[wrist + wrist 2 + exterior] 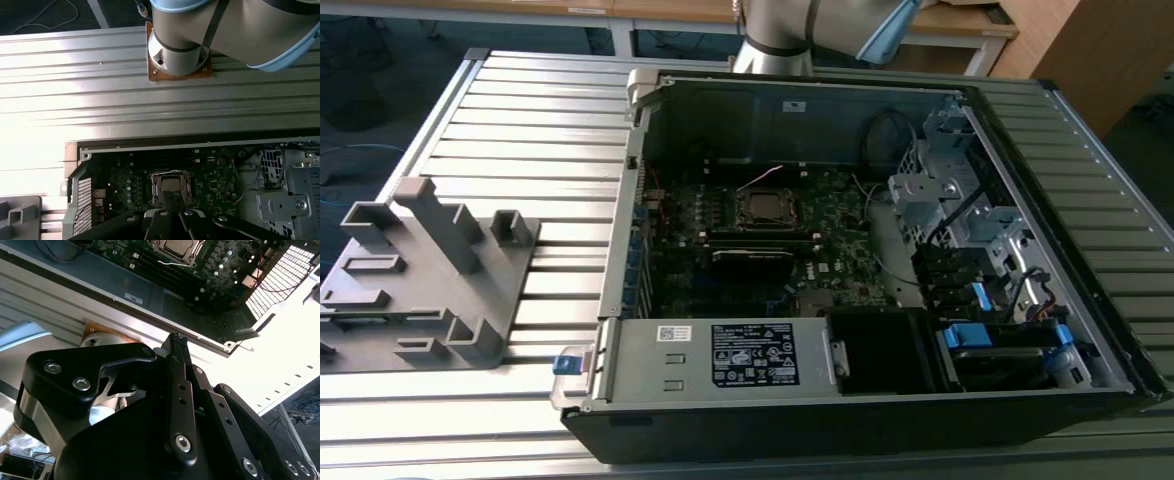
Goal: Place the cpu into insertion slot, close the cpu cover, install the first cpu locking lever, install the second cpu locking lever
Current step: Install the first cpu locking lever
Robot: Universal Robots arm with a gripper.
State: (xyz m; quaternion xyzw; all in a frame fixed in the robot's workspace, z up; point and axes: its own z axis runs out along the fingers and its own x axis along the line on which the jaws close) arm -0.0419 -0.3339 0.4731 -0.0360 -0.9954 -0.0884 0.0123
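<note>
Looking down into an open computer case (pixel 854 430) laid flat on a slatted metal table (pixel 520 130). Find the gripper (pixel 178 341) in the second wrist view with its 2 black fingers pressed together tip to tip, closed on themselves and hanging clear of the green-black motherboard (pixel 225 260). In the first wrist view, see those closed tips lined up in front of the near edge of the socket, with the arm's base (pixel 177 47) bolted to the table just outside the case. Locate the cpu (pixel 179 245) seated flat in the insertion slot (pixel 767 226) near the middle of the motherboard, dull grey-brown face up. Around the chip, the cpu cover (pixel 171 174): a thin silver frame that, as far as can be made out, lies down flat on the slot, with the chip's face showing through its window. Along the case's near side in the exterior view, a labelled grey power-supply box (pixel 714 362), well apart from the slot. At the exterior view's left, a grey plastic fixture (pixel 427 275) resting on the table, apart from the case.
</note>
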